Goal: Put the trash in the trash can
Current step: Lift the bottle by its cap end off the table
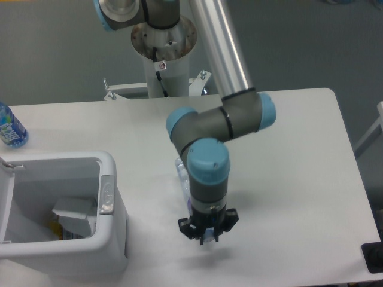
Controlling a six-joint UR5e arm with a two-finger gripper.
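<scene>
Over table (287, 149), arm (206, 128) bent, fingers (201, 234) downward

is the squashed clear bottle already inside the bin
No, the squashed bottle is held between the robot's fingers above the table, apart from the white bin.

My arm (221, 54) is brushed silver metal with glossy blue plastic caps. The bin (114, 239) is smooth white plastic. The table (299, 179) looks matt white.
</scene>
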